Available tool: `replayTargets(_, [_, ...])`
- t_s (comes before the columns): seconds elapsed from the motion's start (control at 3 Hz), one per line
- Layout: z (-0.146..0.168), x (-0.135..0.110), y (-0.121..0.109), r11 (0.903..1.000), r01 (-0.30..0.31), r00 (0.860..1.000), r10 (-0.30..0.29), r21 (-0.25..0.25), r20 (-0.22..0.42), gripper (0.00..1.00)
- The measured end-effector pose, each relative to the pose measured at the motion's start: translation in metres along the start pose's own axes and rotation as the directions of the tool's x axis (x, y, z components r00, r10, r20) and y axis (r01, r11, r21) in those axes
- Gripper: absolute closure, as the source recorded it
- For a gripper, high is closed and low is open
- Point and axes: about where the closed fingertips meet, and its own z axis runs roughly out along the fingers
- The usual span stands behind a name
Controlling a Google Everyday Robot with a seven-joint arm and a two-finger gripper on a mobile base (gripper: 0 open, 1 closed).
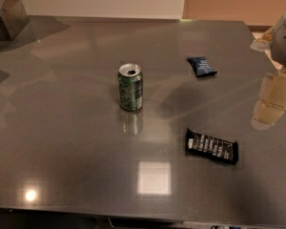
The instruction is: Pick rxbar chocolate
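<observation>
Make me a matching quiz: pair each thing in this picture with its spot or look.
Things:
1. can
2. rxbar chocolate
3. blue packet
4. hand

Descriptions:
A. at the right edge of the view, touching none of the items
B. lying flat, nearest the camera, black with white lettering
C. standing upright, green, left of the others
D. lying farthest back, towards the right

Pairs: 1-C, 2-B, 3-D, 4-A
</observation>
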Motion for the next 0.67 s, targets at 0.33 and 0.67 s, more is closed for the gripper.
replayTargets(0.33, [0.000,0.000,0.000,1.0000,0.000,1.000,0.000,0.000,0.000,0.00])
replayTargets(0.67, [0.006,-0.005,0.012,0.9993,0.014,1.000,-0.014,-0.036,0.008,0.00])
